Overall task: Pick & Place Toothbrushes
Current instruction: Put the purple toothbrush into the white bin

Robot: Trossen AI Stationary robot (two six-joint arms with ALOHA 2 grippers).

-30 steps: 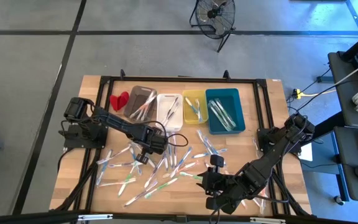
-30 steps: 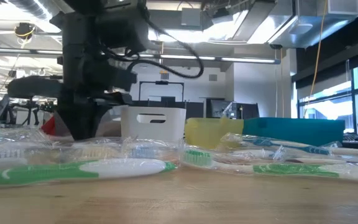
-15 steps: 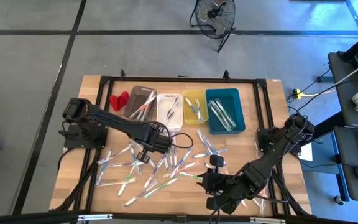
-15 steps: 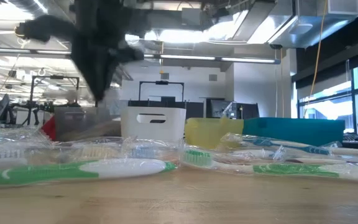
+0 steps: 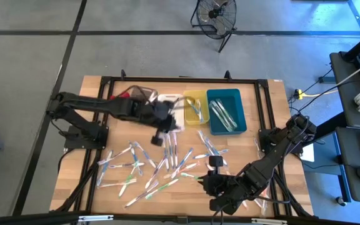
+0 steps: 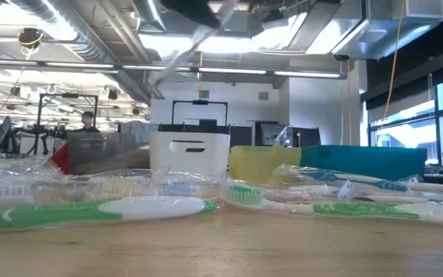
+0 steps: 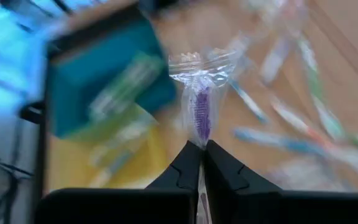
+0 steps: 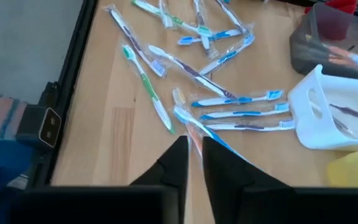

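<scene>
Partly done: few toothbrushes (image 5: pixel 220 117) binned, most loose on bench (image 5: pixel 277 103). Left end effector (image 7: pixel 202 148) clamped on a wrapped purple toothbrush (image 7: pixel 201 112), above white bin (image 5: pixel 169 107). Right end effector (image 8: pixel 192 147) nearly closed on a blue toothbrush (image 8: pixel 199 130).

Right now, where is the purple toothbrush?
The left gripper holds the purple toothbrush, wrapped, above the white bin, beside the yellow bin.

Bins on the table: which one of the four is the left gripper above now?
The white bin, between the grey bin and the yellow bin. The left gripper hovers at its front edge, carrying a wrapped purple-bristled toothbrush.
</scene>
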